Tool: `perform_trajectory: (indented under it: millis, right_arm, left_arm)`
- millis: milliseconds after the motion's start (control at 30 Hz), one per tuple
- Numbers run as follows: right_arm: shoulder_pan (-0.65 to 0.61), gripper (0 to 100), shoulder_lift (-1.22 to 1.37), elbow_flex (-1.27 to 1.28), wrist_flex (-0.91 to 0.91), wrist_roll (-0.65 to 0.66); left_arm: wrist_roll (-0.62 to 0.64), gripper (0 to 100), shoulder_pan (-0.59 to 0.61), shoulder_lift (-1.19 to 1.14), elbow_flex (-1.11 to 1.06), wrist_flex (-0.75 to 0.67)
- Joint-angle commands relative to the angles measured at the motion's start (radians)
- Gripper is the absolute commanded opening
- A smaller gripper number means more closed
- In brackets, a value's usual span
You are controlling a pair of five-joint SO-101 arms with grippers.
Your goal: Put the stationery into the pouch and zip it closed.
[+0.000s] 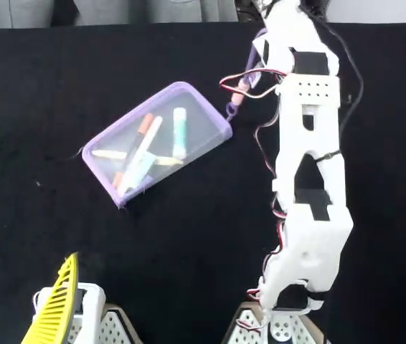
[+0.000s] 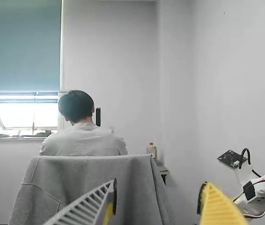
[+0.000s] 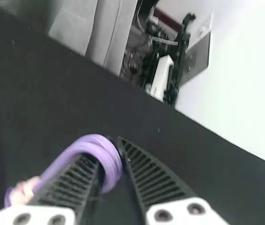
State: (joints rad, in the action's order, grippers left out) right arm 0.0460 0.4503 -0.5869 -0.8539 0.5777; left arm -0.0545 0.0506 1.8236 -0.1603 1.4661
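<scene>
Fingers of the right arm, black and ridged, are pinching the purple pull loop between them. In the high view the loop runs from those fingers down past a pink bead to the nearest corner of the pouch.

The pouch is clear with purple edging. It lies flat and slanted on the black surface, just beside the right fingers and joined to them by the loop. Through its wall show several pens and a mint-coloured marker, all inside. Whether the zip is fully shut cannot be told.

The left fingers, one yellow and one pale and ribbed, are spread wide, holding nothing. They are raised off the surface, well apart from the pouch.
</scene>
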Motion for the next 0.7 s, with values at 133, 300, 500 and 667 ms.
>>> perform_trajectory:
  millis: [133,300,500,667]
  right_arm:
    - [-0.095,23.7,-0.030,-0.081,-0.137,0.100]
    - [-0.098,21.3,-0.087,-0.249,-0.404,0.137]
    - [-0.121,21.3,-0.194,-0.538,-0.758,0.138]
    - [-0.170,32.8,-0.248,-0.685,-0.913,0.140]
  left_arm:
    - [0.012,29,-0.001,-0.006,-0.093,-0.006]
    - [0.012,29,-0.001,-0.006,-0.119,0.002]
    - [0.012,29,-0.001,-0.006,-0.119,0.032]
    - [0.012,29,-0.001,-0.006,-0.127,0.074]
